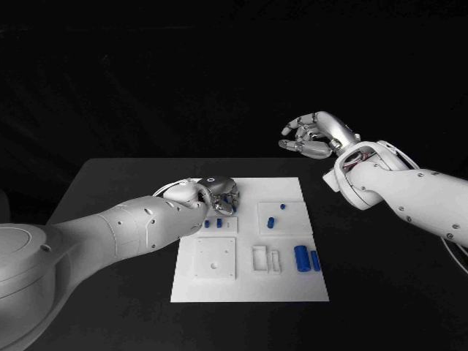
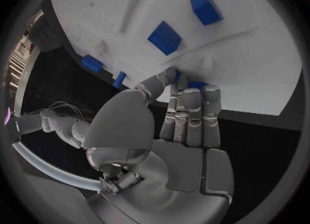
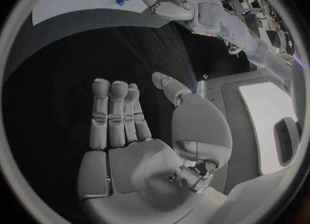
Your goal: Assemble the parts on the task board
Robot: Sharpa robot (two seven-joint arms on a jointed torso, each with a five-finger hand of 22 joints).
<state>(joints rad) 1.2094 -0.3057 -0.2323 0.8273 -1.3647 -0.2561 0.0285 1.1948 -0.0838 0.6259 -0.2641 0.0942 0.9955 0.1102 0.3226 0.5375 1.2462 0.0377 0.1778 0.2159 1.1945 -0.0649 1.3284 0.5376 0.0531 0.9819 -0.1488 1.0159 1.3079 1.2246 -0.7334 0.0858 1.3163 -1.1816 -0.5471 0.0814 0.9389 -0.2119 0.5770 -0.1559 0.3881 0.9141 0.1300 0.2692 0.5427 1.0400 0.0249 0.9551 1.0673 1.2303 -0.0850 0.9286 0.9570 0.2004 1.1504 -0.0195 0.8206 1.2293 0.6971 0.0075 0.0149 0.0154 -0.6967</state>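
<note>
flat white task board (image 1: 250, 289), small blue cylindrical parts (image 1: 307, 259), silver left robot hand (image 1: 219, 196)

left robot hand (image 1: 215, 194) lowered, right robot hand (image 1: 316, 136) raised, empty

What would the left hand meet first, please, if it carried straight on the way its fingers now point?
Probably a small blue part lying at its fingertips, on the task board. The left hand reaches over the board's edge with its fingers curled; whether they already touch the part cannot be told.
</note>
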